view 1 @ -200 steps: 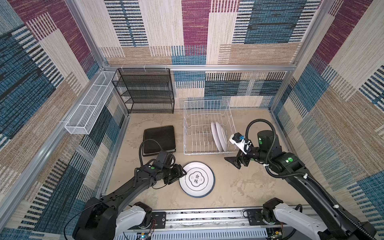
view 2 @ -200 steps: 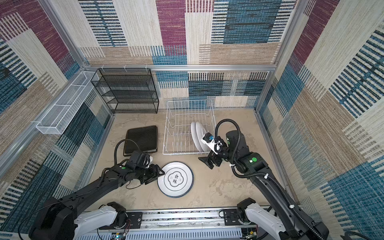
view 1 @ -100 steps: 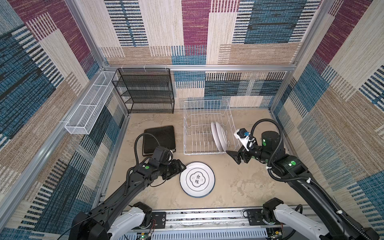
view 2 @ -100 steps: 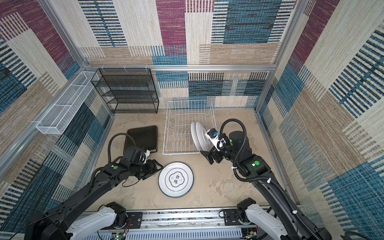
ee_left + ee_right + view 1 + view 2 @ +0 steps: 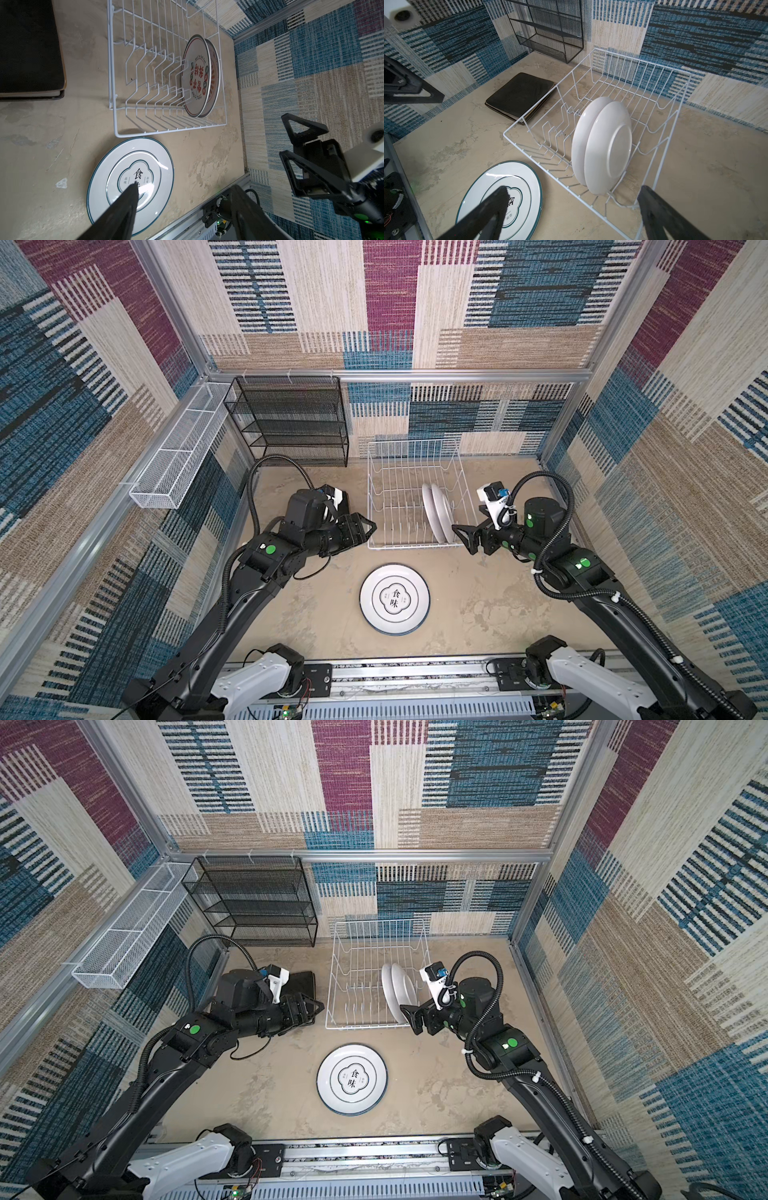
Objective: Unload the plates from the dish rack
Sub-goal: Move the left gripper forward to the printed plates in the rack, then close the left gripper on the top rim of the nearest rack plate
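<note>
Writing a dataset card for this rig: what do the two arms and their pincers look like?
The left arm and right arm are black, with white base segments. Each carries green round stickers, a looping black ribbed cable hose and a white wrist camera mount. The left pincer and right pincer have black, open-framed triangular fingers.

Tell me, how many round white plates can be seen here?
3 round white plates: two stand upright side by side at the right end of the white wire dish rack; one lies flat on the table before the rack. Another may hide beneath it.
</note>
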Controlling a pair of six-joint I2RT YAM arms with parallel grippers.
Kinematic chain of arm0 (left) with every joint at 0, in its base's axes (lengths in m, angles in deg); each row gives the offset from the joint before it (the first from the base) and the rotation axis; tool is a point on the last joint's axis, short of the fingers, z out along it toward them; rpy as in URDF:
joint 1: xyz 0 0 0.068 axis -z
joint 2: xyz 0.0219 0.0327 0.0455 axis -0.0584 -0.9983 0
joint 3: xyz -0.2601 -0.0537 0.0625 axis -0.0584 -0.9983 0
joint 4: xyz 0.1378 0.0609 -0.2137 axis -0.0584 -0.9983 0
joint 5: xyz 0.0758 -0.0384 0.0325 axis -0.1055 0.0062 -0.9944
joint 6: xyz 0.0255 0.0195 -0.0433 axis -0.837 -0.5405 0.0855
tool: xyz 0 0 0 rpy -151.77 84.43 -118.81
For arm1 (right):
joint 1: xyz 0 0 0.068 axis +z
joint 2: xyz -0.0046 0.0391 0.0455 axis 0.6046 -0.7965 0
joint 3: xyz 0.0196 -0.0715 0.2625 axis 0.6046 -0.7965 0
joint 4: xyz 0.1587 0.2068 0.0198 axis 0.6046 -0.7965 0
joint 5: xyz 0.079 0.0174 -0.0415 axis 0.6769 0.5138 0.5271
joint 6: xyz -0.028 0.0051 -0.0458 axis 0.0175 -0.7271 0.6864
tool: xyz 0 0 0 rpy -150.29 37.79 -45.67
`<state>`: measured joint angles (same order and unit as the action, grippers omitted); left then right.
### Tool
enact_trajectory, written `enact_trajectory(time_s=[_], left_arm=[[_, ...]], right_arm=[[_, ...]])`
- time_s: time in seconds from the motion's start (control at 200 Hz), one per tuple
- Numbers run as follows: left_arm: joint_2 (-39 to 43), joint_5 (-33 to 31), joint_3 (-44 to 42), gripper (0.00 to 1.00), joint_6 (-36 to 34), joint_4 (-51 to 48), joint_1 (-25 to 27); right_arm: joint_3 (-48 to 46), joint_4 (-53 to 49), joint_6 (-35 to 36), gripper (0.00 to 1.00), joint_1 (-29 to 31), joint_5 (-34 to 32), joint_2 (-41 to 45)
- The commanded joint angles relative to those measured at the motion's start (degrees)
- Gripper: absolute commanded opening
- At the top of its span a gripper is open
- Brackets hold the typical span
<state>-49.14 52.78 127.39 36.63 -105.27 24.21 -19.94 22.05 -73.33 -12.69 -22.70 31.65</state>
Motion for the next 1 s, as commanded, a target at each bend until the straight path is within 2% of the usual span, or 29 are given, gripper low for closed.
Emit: enact_trajectory(time_s=[0.0,0.326,0.351,0.391,0.561,0.992], left_arm=[[-3.01,-1.18,3.08,0.74,-4.37,-0.45,0.29],[-17.29,1.07,11.72,0.83,-6.77,5.05,2.61],[-18.57,1.42,12.52,0.90,-6.90,5.47,2.82],[-20.49,1.87,13.78,0.90,-6.91,5.88,3.17],[-28.83,1.90,19.36,0.90,-7.42,6.27,4.84],[-45.21,4.33,29.38,0.79,-5.39,6.20,6.80]], right_arm=[[0.18,0.14,-2.63,0.99,0.10,-0.21,-0.28],[2.61,-2.75,-2.44,0.99,0.02,-2.99,-1.04],[2.45,-2.68,-2.58,0.99,0.04,-3.65,-0.93],[2.13,-2.66,-2.95,0.99,0.01,-4.45,-0.45],[1.55,-2.92,-3.93,0.99,0.03,-5.47,0.24],[0.70,-3.10,-4.32,0.99,0.03,-6.62,0.82]])
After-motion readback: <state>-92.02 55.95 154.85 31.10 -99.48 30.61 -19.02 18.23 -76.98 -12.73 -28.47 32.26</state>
